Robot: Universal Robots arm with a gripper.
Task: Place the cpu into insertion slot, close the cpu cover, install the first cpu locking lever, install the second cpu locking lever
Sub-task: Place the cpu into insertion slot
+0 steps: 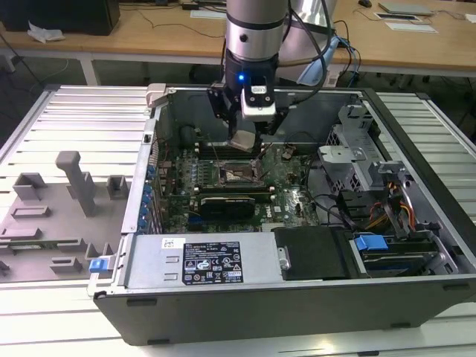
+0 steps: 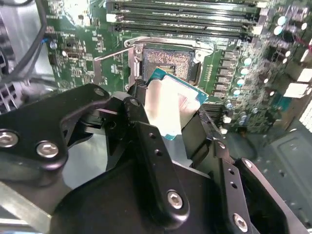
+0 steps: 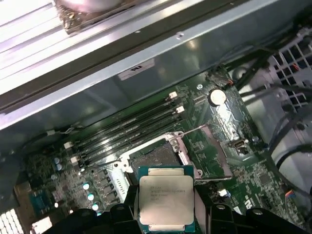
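Step one in hand: black two-finger tool (image 2: 170, 114) clamped on small square silver-topped cpu (image 3: 166, 202), poised above bare black-framed insertion slot (image 3: 153, 157) mid green motherboard (image 3: 214, 146), not touching. Seating likely calls for square alignment and gentle lowering.

The arm (image 1: 256, 30) comes down almost vertically from the top of the exterior view. Its silver-and-black wrist (image 1: 249, 56) carries a lit blue light (image 1: 240, 76), and the black gripper (image 1: 244, 135) points downward at its end. In both wrist views the two black jaws are closed against opposite edges of the cpu (image 3: 166, 197). The chip sits between their tips with its silvery top facing the first wrist view, and the bolted black links of the jaws spread back toward the gripper body.
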